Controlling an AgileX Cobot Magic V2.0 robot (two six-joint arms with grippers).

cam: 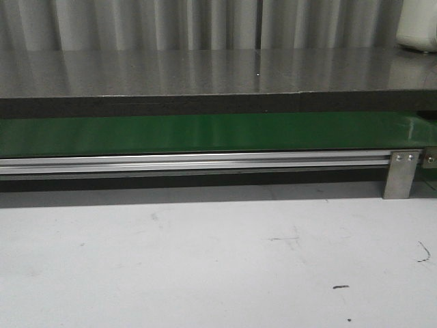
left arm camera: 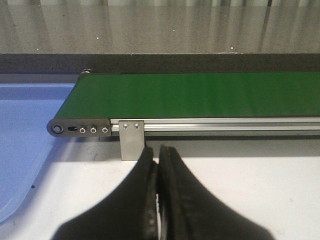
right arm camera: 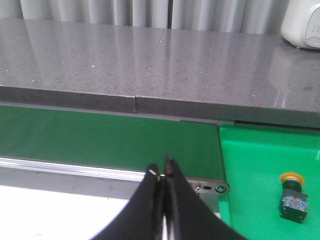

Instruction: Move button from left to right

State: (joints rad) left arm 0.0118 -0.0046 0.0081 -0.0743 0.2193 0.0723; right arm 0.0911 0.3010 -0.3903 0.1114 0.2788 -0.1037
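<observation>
The button point(right arm camera: 292, 196), with a yellow-orange cap and a black body, lies on a bright green tray point(right arm camera: 260, 165) just past the right end of the green belt point(right arm camera: 100, 137). It shows only in the right wrist view. My right gripper point(right arm camera: 162, 172) is shut and empty, in front of the belt's right end, to the left of the button. My left gripper point(left arm camera: 157, 150) is shut and empty, in front of the belt's point(left arm camera: 200, 95) left end. Neither gripper shows in the front view, where the belt point(cam: 205, 133) is bare.
A grey stone counter point(cam: 205, 72) runs behind the belt. The belt's aluminium rail point(cam: 191, 162) rests on metal brackets point(cam: 399, 174). A blue tray point(left arm camera: 25, 135) lies beyond the belt's left end. A white object point(right arm camera: 302, 22) stands on the counter at the far right.
</observation>
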